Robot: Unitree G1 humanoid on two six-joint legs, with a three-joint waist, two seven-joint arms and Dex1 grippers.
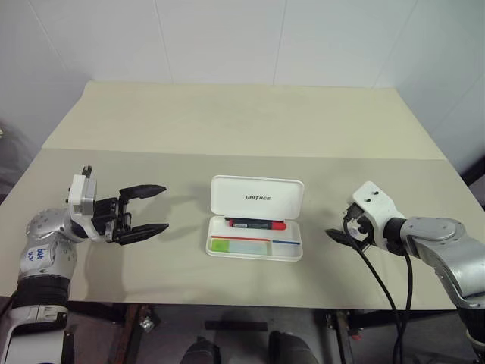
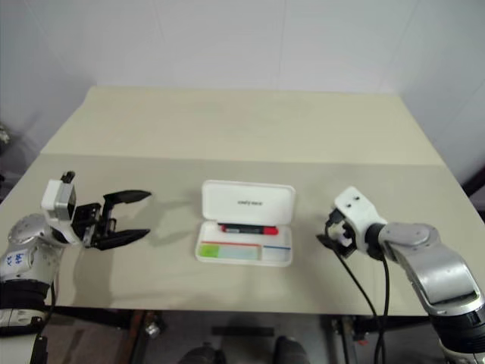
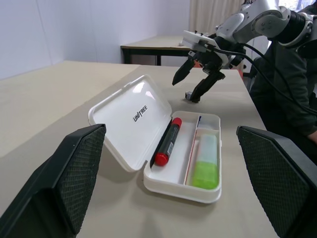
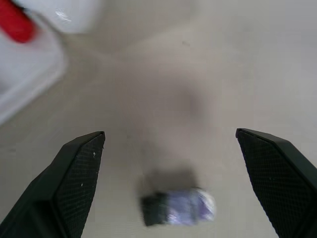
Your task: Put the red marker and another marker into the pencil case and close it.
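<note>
A small dark and pale purplish object (image 4: 178, 209) lies on the worktop (image 4: 198, 64) between the right gripper's fingers (image 4: 79, 173), too blurred to identify. The red marker (image 4: 15, 22) and the pencil case (image 4: 27, 74) are cut off by the picture's edge in the right wrist view, both out of focus. In the left wrist view, a dark-clothed person (image 3: 287, 99) is partly cut off at the edge. The right gripper (image 1: 341, 237) is largely hidden behind its own white wrist in the head views.

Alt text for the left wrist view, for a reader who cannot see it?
An open white pencil case on a beige table holds the red marker and green marker, framed by the open left gripper; the open right gripper hovers beyond.
</note>
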